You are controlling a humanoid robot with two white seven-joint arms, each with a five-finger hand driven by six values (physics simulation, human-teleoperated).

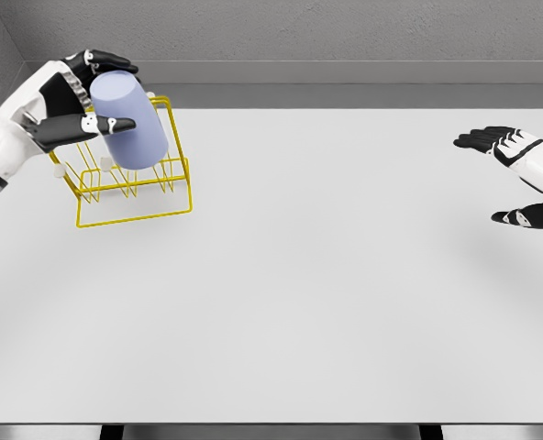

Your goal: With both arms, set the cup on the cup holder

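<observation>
Now left robot hand is clamped on the cup, thumb under, fingers over the top. Cup is tilted, lavender, sitting in/over the yellow wire holder at far left of the white surface; can't tell if it rests on the wires. Right robot hand is at the right edge, well apart, fingers spread, w/ nothing in it.

a white table carries a yellow wire cup holder near its far-left corner.
</observation>
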